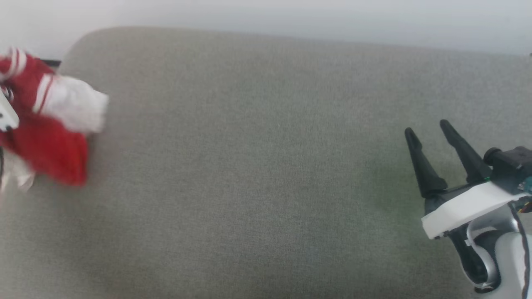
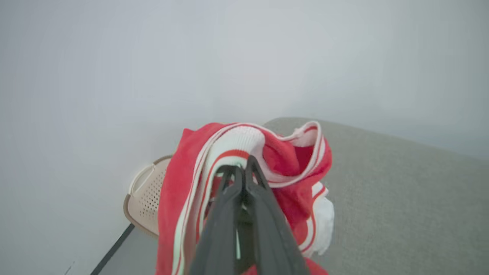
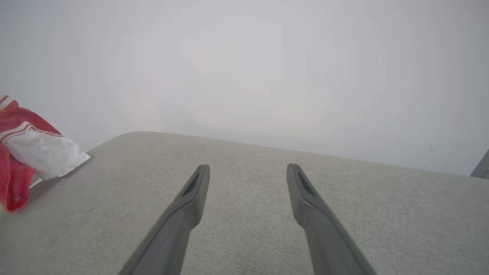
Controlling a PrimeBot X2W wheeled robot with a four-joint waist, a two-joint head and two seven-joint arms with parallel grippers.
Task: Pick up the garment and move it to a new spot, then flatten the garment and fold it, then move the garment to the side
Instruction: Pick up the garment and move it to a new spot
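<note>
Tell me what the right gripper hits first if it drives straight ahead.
Likely nothing close, depth unclear: the open right gripper points across grey cushion toward the wall; the garment is off-line.

garment (image 2: 175, 191): soft matt cloth, ribbed trim
worktop (image 1: 266, 166): coarse woven fabric, matt
basket (image 2: 147, 198) beyond left claw (image 2: 240, 167): smooth perforated plastic

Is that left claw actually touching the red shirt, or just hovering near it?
Touching. In the left wrist view the left gripper is shut, and the red shirt has its striped trim pinched at the tips, with cloth bunched around them.
</note>
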